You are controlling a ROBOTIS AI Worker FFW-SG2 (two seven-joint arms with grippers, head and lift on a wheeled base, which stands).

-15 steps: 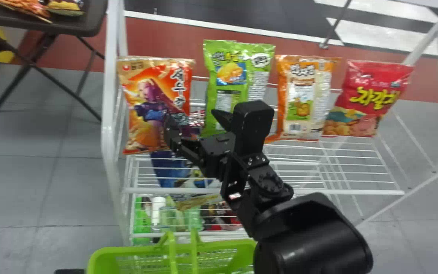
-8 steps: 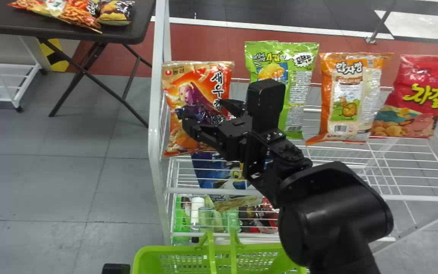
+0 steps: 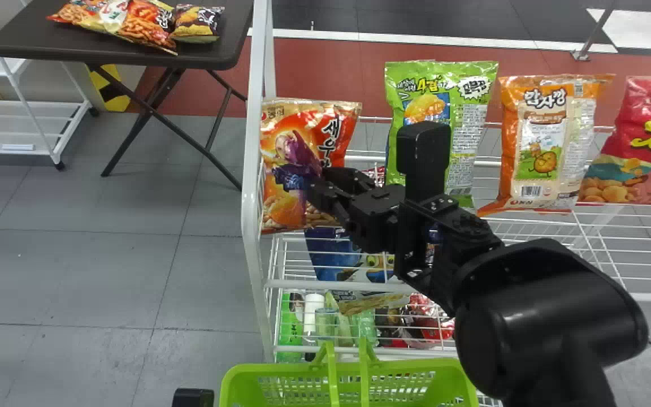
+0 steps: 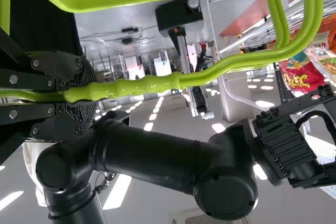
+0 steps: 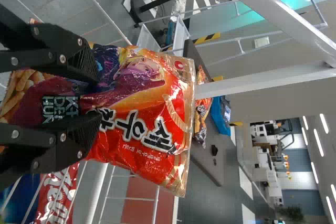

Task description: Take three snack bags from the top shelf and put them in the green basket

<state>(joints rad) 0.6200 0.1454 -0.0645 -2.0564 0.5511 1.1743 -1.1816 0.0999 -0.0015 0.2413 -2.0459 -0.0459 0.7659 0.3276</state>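
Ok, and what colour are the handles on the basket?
The handles are bright green, and the left wrist view shows that best.

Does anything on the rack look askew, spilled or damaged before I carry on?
I see no spill or tear. The blue pack under the upper shelf's wires looks askew: it sits at a slant, while the green bag above stands nearly straight.

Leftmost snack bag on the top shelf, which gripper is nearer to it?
Right: the closing right gripper is at the bag; the left gripper holds the basket handle, lower down.
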